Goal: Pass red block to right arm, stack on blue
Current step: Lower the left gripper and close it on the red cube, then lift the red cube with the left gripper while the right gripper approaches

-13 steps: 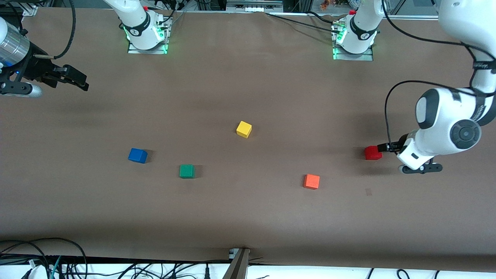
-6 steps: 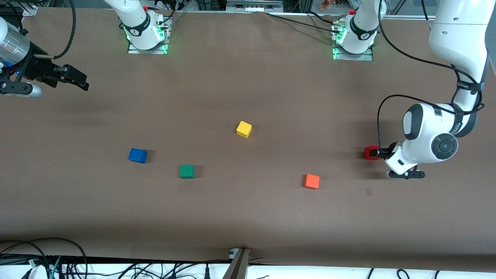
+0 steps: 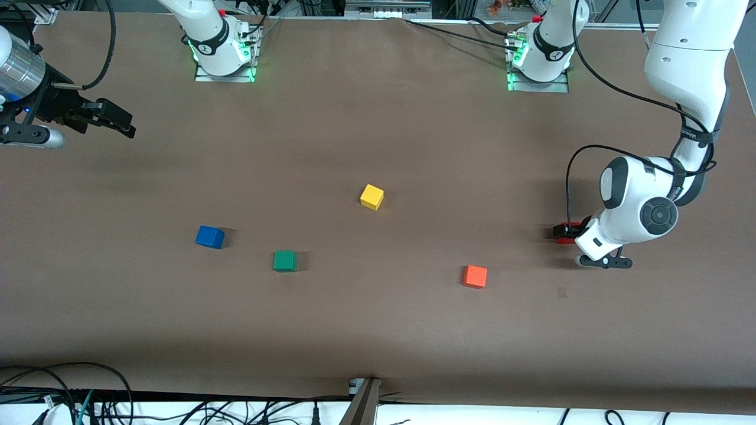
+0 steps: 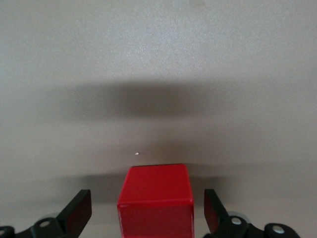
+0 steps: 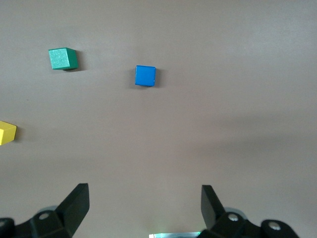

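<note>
While your left gripper straddles the small deep-red cube with open jaws, the right gripper waits, jaws open.

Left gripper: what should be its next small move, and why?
Probably it should close on the red block. The left gripper is open and low at the table, with one finger on each side of the block and a gap on both sides, so nothing holds it yet. The right gripper waits open at its end, away from the blue block.
</note>
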Available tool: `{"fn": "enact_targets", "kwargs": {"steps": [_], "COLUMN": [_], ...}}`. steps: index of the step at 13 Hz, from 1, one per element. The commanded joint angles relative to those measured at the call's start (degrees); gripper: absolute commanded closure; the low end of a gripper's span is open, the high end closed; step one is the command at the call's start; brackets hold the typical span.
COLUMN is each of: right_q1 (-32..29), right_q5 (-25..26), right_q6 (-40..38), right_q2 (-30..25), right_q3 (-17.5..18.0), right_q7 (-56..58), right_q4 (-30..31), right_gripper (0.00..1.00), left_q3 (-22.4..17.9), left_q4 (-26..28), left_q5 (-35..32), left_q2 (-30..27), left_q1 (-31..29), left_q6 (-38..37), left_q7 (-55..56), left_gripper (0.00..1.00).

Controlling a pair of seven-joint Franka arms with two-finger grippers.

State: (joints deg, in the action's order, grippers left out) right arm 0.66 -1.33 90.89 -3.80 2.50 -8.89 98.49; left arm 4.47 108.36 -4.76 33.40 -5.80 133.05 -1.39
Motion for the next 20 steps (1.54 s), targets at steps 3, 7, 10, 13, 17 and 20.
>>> {"fn": "enact_targets", "kwargs": {"steps": [3, 7, 10, 13, 17, 20], "right_q1": [0.1, 0.1, 0.1, 0.1, 0.1, 0.1], "right_q5": [0.6, 0.5, 0.5, 0.5, 0.5, 0.5], "right_q6": [-0.9, -1.0, -1.1, -1.1, -1.2, -1.2], "right_q2": [-0.8, -0.8, -0.7, -0.7, -0.7, -0.7], "right_q3": [0.1, 0.1, 0.1, 0.1, 0.1, 0.1], "right_q7": [-0.7, -0.5, -0.6, -0.5, -0.5, -0.5], "right_q4": [-0.2, -0.2, -0.2, -0.2, -0.2, -0.2], "right_gripper": [0.0, 0.0, 0.0, 0.0, 0.0, 0.0], "left_q3": [0.3, 0.3, 0.2, 0.3, 0.5, 0.7], "left_q4": [1.0, 0.3, -1.4, -7.2, -10.4, -10.4], "left_q5": [-0.4, -0.4, -0.3, -0.3, -0.2, 3.3], "left_q2": [-1.1, -1.1, -1.2, -1.6, -2.1, -3.8], "left_q1": [-0.5, -0.6, -0.7, -0.5, -0.4, -0.3], "left_q6": [1.0, 0.3, -2.0, -8.7, -10.4, -10.5], "left_q7": [-3.9, -6.9, -10.8, -13.8, -20.8, -27.1], "left_gripper": [0.26, 0.89, 1.0, 1.0, 1.0, 1.0]}}
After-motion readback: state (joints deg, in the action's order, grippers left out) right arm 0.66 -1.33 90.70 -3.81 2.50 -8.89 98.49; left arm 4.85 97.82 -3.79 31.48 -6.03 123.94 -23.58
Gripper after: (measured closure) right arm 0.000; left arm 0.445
